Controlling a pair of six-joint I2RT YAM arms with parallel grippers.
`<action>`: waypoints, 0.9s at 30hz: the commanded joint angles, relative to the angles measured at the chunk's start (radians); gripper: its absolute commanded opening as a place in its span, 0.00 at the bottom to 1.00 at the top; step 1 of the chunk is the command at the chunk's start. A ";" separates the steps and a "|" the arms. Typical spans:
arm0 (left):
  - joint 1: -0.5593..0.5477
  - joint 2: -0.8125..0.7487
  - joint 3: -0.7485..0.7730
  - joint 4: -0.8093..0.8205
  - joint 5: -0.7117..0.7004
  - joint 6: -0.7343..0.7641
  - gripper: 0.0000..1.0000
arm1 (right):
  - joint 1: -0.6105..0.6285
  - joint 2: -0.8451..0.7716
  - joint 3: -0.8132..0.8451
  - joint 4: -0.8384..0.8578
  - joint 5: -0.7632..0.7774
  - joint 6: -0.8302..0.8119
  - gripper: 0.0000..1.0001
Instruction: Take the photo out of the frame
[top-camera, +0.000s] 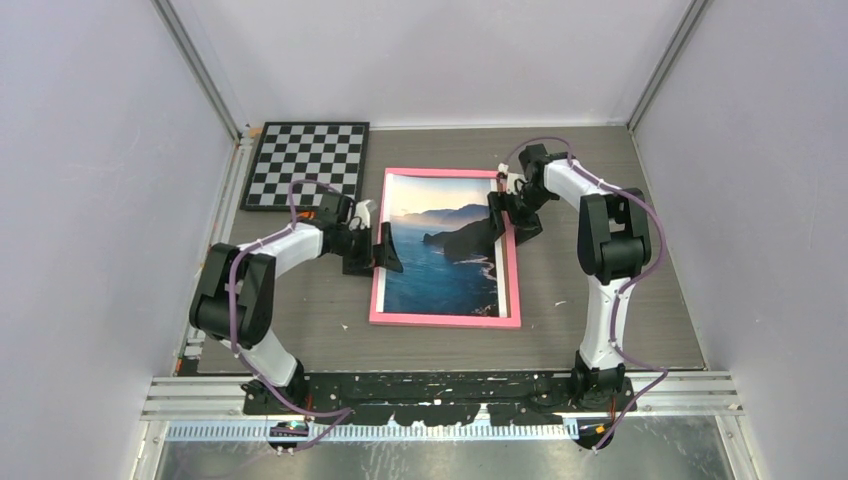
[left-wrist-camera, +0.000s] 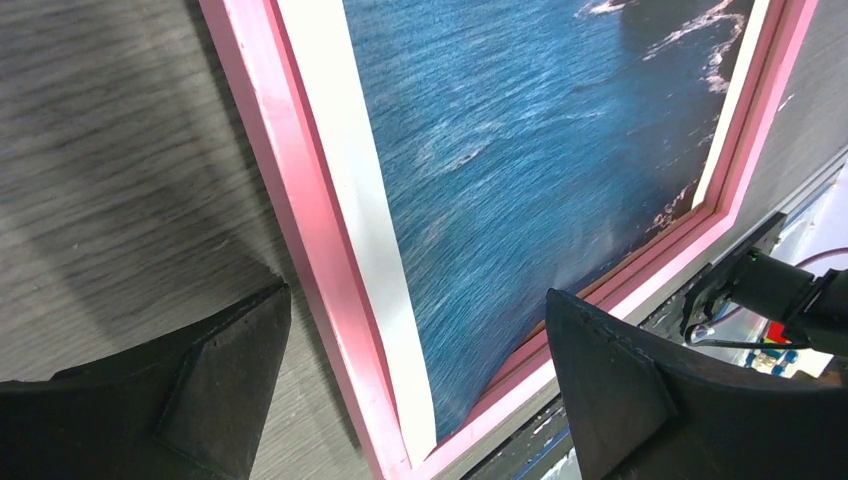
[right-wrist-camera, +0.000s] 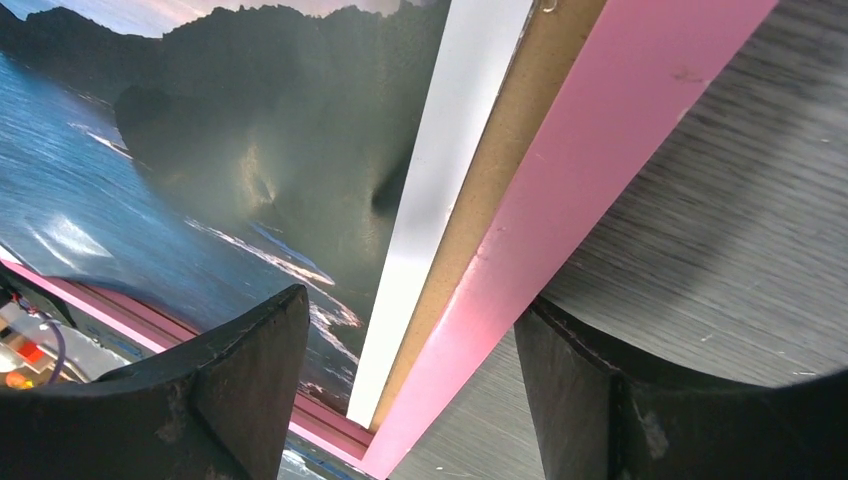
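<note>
The frame is laid flat at the centre of the table, with the photo seated face-up inside it. The left gripper is set at the frame's 9 o'clock edge and the right gripper near 2 o'clock. Each is spread wide astride the pink border, with nothing gripped. This placement is judged to ready opposite edges for a hold. At the right, the print's white strip is seen beside exposed fibreboard.

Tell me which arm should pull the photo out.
Probably right: its open jaws straddle the white edge of the photo, where brown backing shows between it and the frame. By the left jaws the photo sits tight against the frame.
</note>
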 joint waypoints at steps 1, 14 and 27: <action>0.016 -0.073 0.011 -0.062 -0.048 0.042 1.00 | 0.011 -0.007 0.035 0.009 -0.017 -0.010 0.80; 0.222 -0.186 0.431 -0.584 -0.006 0.271 1.00 | -0.044 -0.448 0.016 -0.019 -0.072 -0.074 1.00; 0.613 -0.089 0.610 -0.774 0.192 0.468 1.00 | -0.396 -0.747 -0.396 0.186 -0.176 -0.076 1.00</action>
